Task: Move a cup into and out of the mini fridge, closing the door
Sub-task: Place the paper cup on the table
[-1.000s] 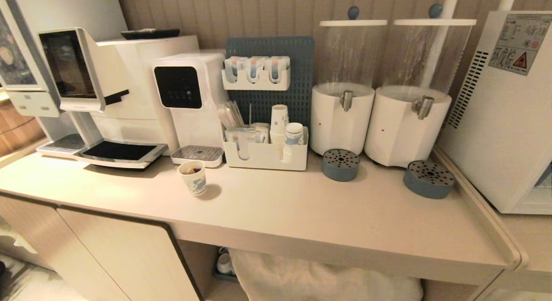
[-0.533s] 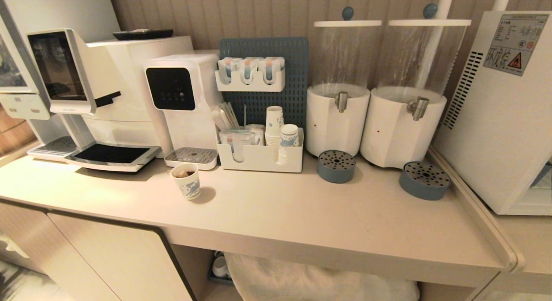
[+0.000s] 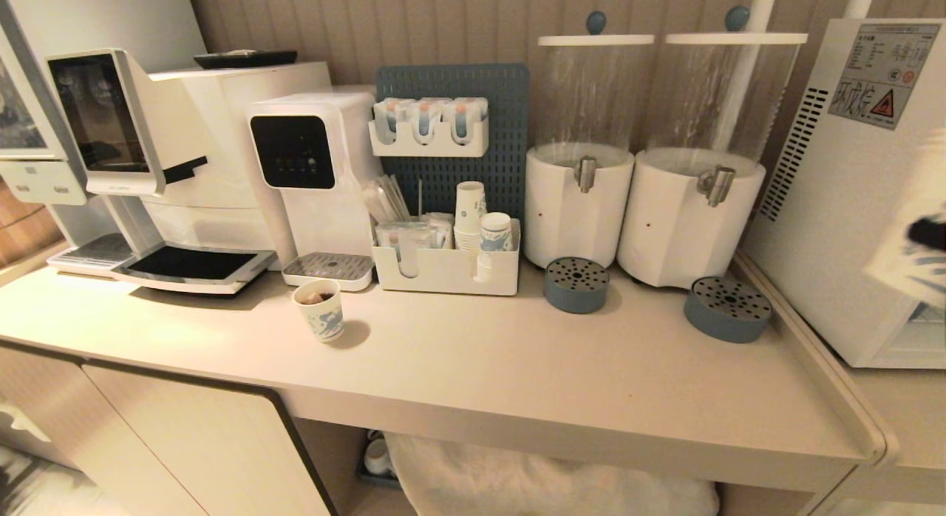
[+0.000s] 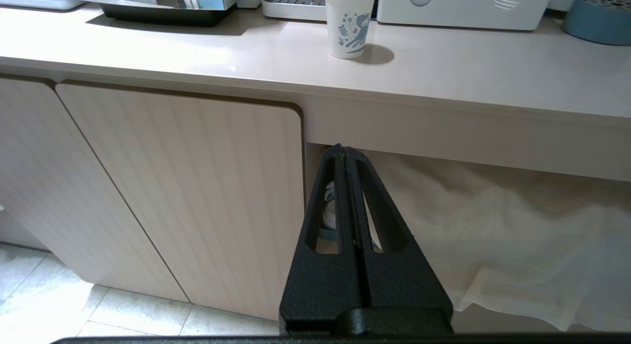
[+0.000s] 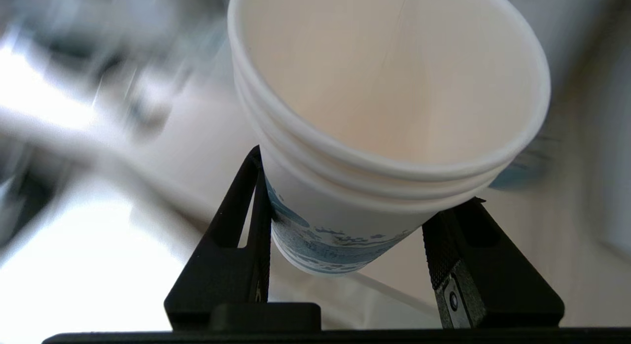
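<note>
The cup [image 5: 389,87] is white paper with a blue print and a clean white inside, and stacked rolled rims show at its mouth. My right gripper [image 5: 365,186] is shut on its lower wall, one black finger on each side. In the head view the cup [image 3: 907,261] is a blur at the far right edge, held up in front of the mini fridge [image 3: 842,205]. The fridge shows its white side with vent slots and a warning sticker; its door is barely in view. My left gripper [image 4: 343,149] hangs shut and empty below the counter.
A second patterned cup with a brown inside [image 3: 320,309] stands on the beige counter [image 3: 517,368]. Behind it are a coffee machine [image 3: 185,154], a water dispenser [image 3: 314,168], an organiser with stacked cups [image 3: 451,261], two drink dispensers [image 3: 584,198] and two blue drip trays [image 3: 728,309].
The right arm has risen, bringing the cup into the head view at the right edge. The head camera shifted slightly a second ago, then held. The left gripper has stayed put.
</note>
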You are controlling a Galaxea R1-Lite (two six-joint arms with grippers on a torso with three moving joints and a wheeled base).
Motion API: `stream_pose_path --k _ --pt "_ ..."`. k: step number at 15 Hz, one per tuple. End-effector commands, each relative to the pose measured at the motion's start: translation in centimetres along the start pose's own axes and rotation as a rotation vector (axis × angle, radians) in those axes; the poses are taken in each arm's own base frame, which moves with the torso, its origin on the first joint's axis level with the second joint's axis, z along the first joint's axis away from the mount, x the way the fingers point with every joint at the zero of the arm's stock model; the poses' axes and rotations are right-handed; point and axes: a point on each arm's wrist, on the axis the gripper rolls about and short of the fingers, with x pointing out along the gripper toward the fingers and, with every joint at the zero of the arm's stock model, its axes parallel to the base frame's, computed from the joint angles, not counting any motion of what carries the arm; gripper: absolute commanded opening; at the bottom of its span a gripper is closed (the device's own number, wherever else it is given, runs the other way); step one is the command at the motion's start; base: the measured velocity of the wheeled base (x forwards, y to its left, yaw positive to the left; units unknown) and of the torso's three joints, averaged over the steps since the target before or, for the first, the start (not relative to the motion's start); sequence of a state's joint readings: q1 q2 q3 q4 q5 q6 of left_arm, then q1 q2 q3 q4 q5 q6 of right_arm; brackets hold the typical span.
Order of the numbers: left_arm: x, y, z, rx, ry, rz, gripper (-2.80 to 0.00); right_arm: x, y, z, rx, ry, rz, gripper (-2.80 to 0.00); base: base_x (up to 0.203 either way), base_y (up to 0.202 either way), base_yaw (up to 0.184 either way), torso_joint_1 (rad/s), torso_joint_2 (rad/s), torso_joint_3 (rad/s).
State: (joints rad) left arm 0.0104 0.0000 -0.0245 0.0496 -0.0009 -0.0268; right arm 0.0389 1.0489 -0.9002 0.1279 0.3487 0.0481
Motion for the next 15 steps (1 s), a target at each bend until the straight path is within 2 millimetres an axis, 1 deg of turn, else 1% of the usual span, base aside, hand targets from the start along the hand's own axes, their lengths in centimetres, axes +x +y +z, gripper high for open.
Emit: stream_pose_path --k 1,2,3,5,8,9,10,11,12,13,15 --pt "0.0 0.0 0.0 -0.001 0.001 0.001 -2.8 9.7 -3.2 -4.5 -0.073 0.174 0.271 -2.8 0.0 0.0 0.0 0.0 0.0 0.0" --pt "0.0 0.0 0.0 -0.001 0.001 0.0 -2.8 12.1 -4.1 -6.0 -0.141 0.123 0.31 -2.8 0.0 0.0 0.0 0.0 0.0 0.0" --pt "0.0 0.0 0.0 -0.001 0.001 0.0 -2.8 14.0 -4.6 -7.5 -0.19 0.09 0.325 -2.8 0.0 0.0 0.0 0.0 0.0 0.0" --pt "0.0 0.0 0.0 -0.001 0.001 0.0 -2.8 18.4 -5.4 -11.8 -0.253 0.08 0.298 -2.8 0.0 0.0 0.0 0.0 0.0 0.0" --pt "0.0 0.0 0.0 -0.001 0.001 0.001 -2.8 23.1 -5.6 -17.6 -0.325 0.056 0.206 -2.8 0.0 0.0 0.0 0.0 0.0 0.0" --pt "0.0 0.0 0.0 -0.001 0.001 0.001 -2.8 24.4 -5.6 -19.3 -0.341 0.06 0.159 -2.8 0.0 0.0 0.0 0.0 0.0 0.0" --pt "0.0 0.0 0.0 -0.001 0.001 0.001 -2.8 25.5 -5.6 -20.6 -0.358 0.057 0.107 -2.8 0.0 0.0 0.0 0.0 0.0 0.0" --pt "0.0 0.0 0.0 -0.001 0.001 0.001 -2.8 26.7 -5.6 -20.8 -0.376 0.024 0.063 -2.8 0.0 0.0 0.0 0.0 0.0 0.0" --pt "0.0 0.0 0.0 -0.001 0.001 0.001 -2.8 27.6 -5.6 -20.7 -0.39 -0.012 0.029 -2.8 0.0 0.0 0.0 0.0 0.0 0.0" --pt "0.0 0.0 0.0 -0.001 0.001 0.0 -2.8 28.0 -5.8 -20.5 -0.394 -0.029 0.011 -2.8 0.0 0.0 0.0 0.0 0.0 0.0" --pt "0.0 0.0 0.0 -0.001 0.001 0.001 -2.8 28.0 -6.5 -20.6 -0.389 -0.028 -0.009 -2.8 0.0 0.0 0.0 0.0 0.0 0.0"
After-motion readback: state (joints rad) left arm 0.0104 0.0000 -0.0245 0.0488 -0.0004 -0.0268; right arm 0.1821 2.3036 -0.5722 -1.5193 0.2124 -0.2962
